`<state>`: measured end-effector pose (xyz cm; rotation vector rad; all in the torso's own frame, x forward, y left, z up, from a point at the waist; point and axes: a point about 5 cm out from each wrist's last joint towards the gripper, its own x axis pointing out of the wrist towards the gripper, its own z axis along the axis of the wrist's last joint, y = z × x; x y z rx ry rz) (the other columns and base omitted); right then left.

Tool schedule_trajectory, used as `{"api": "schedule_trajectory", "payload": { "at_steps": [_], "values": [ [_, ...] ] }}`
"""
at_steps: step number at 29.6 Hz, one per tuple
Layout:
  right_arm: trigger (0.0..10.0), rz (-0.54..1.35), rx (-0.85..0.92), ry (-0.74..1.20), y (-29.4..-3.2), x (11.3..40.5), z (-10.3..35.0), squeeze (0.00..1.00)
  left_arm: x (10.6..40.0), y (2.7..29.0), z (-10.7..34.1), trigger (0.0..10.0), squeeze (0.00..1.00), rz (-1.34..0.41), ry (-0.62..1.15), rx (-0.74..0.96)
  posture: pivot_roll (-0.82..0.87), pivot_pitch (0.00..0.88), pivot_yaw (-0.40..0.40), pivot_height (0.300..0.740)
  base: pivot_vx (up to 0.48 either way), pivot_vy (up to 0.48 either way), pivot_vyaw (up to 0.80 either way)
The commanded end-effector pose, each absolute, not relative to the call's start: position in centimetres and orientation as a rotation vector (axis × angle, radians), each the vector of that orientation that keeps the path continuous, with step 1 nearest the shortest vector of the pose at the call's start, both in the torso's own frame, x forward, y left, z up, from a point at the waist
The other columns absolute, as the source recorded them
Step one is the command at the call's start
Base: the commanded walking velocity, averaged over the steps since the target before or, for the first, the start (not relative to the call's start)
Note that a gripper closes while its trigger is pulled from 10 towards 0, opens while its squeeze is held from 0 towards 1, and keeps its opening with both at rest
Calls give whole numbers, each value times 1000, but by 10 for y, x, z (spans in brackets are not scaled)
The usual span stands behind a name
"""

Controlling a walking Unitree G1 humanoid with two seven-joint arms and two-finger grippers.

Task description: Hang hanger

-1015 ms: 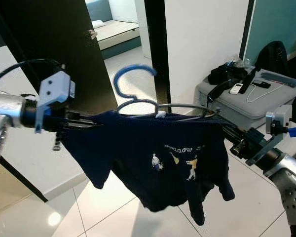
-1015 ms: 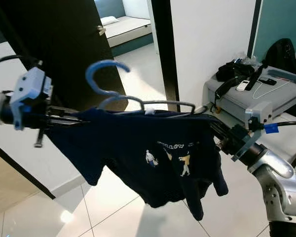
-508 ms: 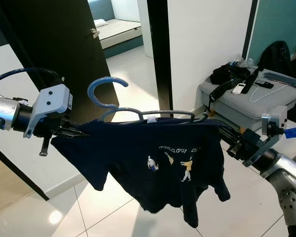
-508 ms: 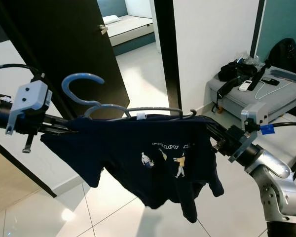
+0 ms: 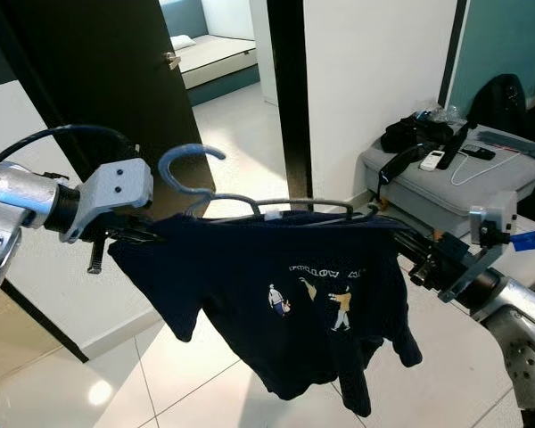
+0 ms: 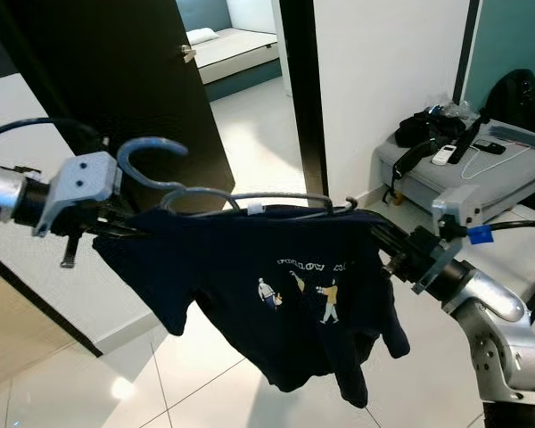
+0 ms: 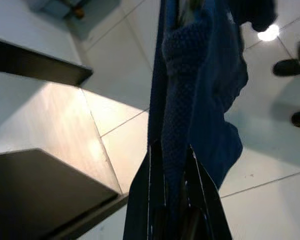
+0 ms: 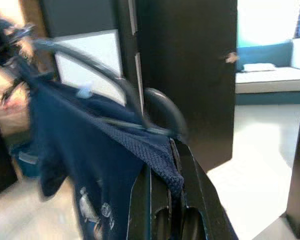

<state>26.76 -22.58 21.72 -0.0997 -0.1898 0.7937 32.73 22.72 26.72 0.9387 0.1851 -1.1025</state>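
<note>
Shifted: left gripper [image 5: 147, 234] toward 3 o'clock | both grippers, right gripper [image 5: 401, 242] included, clamp hanger [image 5: 276, 207] through shirt [image 5: 285, 294] | risk: fabric slips, hanger drops.

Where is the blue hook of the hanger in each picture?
Left eye view: hook upper left of middle, before the dark door.
Right eye view: hook further left, same door behind.
Left wrist view: not in it.
Right wrist view: blurred curve mid-picture, door behind.
</note>
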Motion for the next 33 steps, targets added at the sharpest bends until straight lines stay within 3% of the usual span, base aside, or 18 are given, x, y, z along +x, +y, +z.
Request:
{"api": "schedule_trajectory", "payload": {
  "at_steps": [1, 8, 19, 21, 29, 33],
  "values": [
    [10000, 850, -185, -215, -218, 264, 230, 0, 331, 237, 263, 10000, 0, -1039, 240, 959, -95, 0, 164, 740, 0, 0, 0],
    [10000, 926, -439, -188, -218, 259, 254, 0, 336, 236, 265, 10000, 0, -1021, 234, 989, -103, 0, 162, 740, 0, 0, 0],
    [10000, 782, -680, -136, -242, 273, 269, 0, 335, 239, 264, 10000, 0, -1050, 250, 1019, -102, 0, 153, 740, 0, 0, 0],
    [10000, 733, -771, -85, -250, 277, 266, 0, 327, 239, 265, 10000, 0, -1127, 252, 1013, -100, 0, 151, 740, 0, 0, 0],
    [10000, 748, -821, -74, -248, 279, 265, 0, 314, 239, 263, 10000, 0, -1264, 321, 1013, -94, 0, 151, 740, 0, 0, 0],
    [10000, 813, -824, -141, -232, 281, 275, 0, 313, 235, 255, 10000, 0, -1346, 416, 1081, -92, 0, 157, 740, 0, 0, 0]
  ]
}}
